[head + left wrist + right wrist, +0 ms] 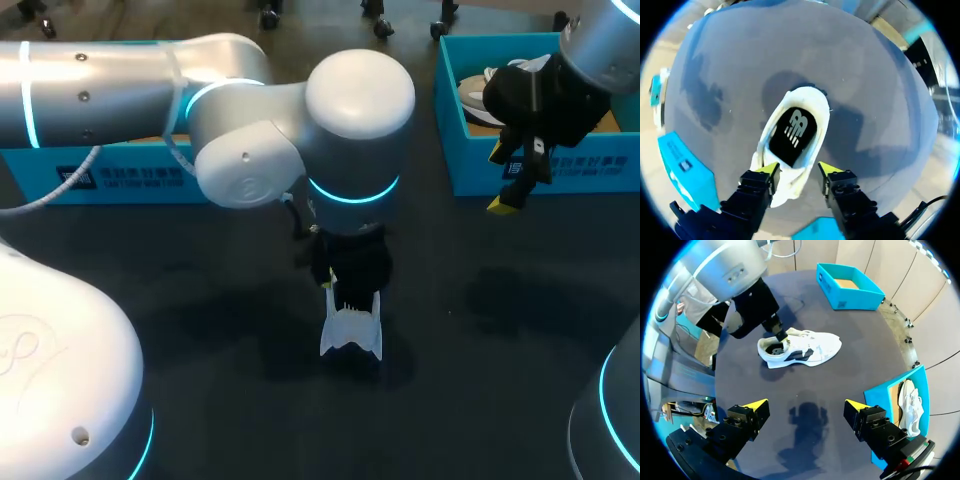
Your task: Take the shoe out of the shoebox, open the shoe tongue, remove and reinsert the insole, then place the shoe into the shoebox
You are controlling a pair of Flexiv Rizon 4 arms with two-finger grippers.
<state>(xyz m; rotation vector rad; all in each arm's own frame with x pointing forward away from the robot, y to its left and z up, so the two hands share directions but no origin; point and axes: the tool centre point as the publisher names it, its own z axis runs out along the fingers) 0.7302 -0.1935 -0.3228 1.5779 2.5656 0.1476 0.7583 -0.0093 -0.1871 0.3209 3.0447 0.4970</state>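
Observation:
A white shoe (350, 336) with a black side stripe lies on the dark table near the middle. Its black insole (794, 135) sits inside it and shows through the collar. My left gripper (800, 170) hangs over the tongue end of the collar, partly open; one fingertip (830, 169) stands clear of the shoe. From the right wrist view the left gripper (780, 335) is at the collar of the shoe (807, 347). My right gripper (505, 180) hovers wide open and empty by the front wall of the right-hand shoebox (450, 120).
The right-hand blue shoebox (887, 390) holds a second white shoe (910, 405). Another blue box (110, 178), brown inside (849, 284), stands at the back left behind my left arm. My left arm's elbow (355, 110) rises over the table's middle.

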